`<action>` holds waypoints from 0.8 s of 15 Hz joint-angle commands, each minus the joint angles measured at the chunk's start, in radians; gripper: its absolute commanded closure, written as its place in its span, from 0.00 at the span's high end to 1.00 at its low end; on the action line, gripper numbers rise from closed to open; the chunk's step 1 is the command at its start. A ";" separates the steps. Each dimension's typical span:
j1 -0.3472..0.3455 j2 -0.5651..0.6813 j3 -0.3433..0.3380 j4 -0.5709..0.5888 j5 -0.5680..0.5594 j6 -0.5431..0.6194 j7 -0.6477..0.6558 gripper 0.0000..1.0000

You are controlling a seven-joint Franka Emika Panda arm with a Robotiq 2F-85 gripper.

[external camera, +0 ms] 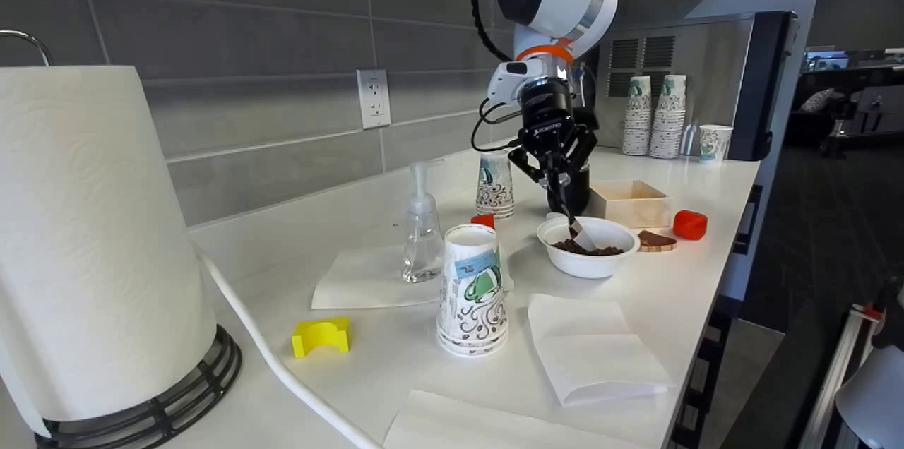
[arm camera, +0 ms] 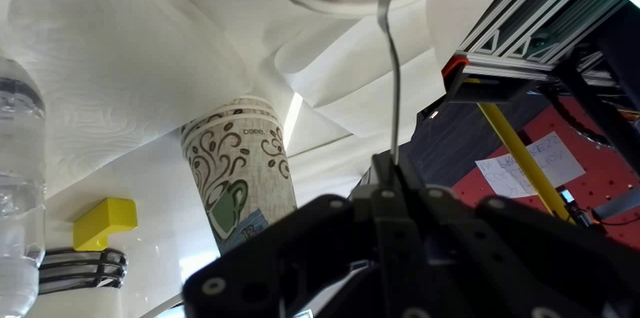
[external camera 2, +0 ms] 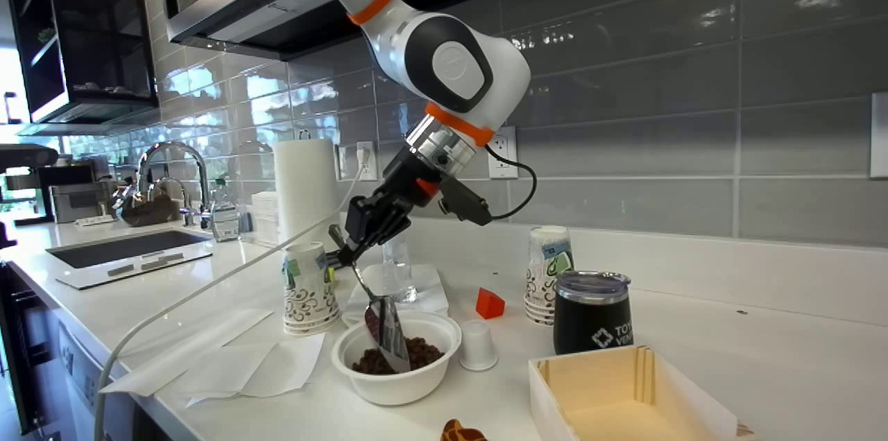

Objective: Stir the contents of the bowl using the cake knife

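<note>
While the gripper [arm camera: 392, 170] pinches the thin metal stem of the knife [external camera 2: 390, 332], the blade slants down into the bowl [external camera 2: 395, 391] with its low end in among the brown bits [external camera 2: 423, 352]. You can see the grip best in the wrist view, fingers pressed right up against the metal. The bowl sits between the wall edge and the front edge of the counter [external camera: 385, 368]. Just beside it, on the front-edge side, there's a flat brown piece [external camera: 657, 242], then a red thing [external camera: 690, 224] pretty close to that edge, can't tell what either is. A little white cup [external camera 2: 479, 347] is right by the bowl too. Over toward the wall edge you get a red block [external camera 2: 490, 304], then a stack of upside-down cups [external camera: 496, 188]. The black tumbler [external camera 2: 593, 320] and the wood box [external camera: 639, 212] are near each other, tumbler on the wall side. Soap bottle [external camera: 422, 244] stands on a paper towel [external camera: 349, 283], with a second cup stack [external camera: 472, 297] just in front of it in an exterior view. Yellow block [external camera: 321, 336] lies between that stack and a big paper roll [external camera: 99, 237]. More paper [external camera: 593, 350] is spread by the front edge, and down by the far front corner there are two taller stacks [external camera: 638, 121] plus a lone cup [external camera: 715, 144]
</note>
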 commanded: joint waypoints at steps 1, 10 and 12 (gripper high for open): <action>-0.016 0.013 0.009 0.026 0.031 -0.005 -0.035 0.01; -0.013 0.015 0.019 0.039 0.062 -0.031 -0.188 0.01; -0.009 0.024 0.024 0.040 0.052 -0.055 -0.214 0.01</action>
